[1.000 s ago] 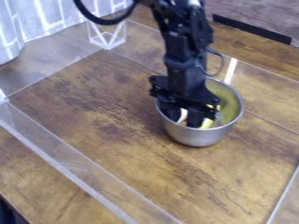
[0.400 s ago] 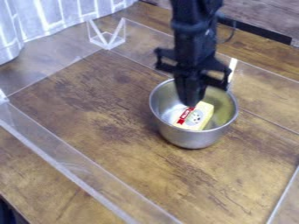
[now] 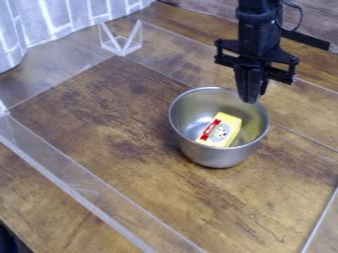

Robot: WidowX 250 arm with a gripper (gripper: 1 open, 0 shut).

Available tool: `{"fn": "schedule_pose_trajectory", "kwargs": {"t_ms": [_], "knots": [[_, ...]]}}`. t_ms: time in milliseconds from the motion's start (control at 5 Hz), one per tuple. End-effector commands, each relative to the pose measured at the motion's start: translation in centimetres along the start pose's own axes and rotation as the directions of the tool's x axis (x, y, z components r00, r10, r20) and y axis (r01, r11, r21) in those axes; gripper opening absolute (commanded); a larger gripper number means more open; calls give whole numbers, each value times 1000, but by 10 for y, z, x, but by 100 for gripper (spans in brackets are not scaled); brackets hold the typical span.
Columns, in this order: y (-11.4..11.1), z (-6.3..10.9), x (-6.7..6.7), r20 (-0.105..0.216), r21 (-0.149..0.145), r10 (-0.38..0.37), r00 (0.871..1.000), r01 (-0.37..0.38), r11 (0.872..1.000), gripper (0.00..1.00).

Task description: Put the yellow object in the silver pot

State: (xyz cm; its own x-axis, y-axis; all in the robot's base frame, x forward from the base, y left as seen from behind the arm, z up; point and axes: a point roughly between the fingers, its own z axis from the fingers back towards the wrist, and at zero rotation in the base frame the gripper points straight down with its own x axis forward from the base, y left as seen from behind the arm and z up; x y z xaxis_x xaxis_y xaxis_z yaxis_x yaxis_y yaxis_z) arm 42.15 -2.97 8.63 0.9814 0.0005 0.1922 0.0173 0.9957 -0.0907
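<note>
since a second ago the gripper [image 3: 250, 97] has left the silver pot [image 3: 185, 107] and risen toward its far right rim, jaws shut and empty, while the yellow object [image 3: 222, 129] lies inside, down-left of the gripper, long axis diagonal.

The robot arm [image 3: 259, 22] runs out of the top edge, so only its lower part shows. The end effector [image 3: 251, 96] is dark and blurred; its tips merge into one point, with no gap visible. The label on the yellow object [image 3: 220, 129] is too small to read. The table [image 3: 106, 119] is cut off on all sides, and the white curtain [image 3: 53, 25] at far left is cropped.
</note>
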Motion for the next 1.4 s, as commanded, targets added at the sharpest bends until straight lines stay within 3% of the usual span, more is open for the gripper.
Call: {"fn": "schedule_pose_trajectory", "kwargs": {"t_ms": [0, 400, 600, 1000, 1200], "knots": [[-1, 37, 8, 78, 6, 21, 997, -21, 1000, 100], [18, 71, 4, 82, -10, -98, 992, 100, 995, 100], [28, 80, 0, 69, -10, -159, 985, 160, 987, 100], [33, 63, 17, 88, -10, -234, 968, 235, 972, 100], [29, 46, 20, 93, -15, -252, 963, 255, 967, 100]]}}
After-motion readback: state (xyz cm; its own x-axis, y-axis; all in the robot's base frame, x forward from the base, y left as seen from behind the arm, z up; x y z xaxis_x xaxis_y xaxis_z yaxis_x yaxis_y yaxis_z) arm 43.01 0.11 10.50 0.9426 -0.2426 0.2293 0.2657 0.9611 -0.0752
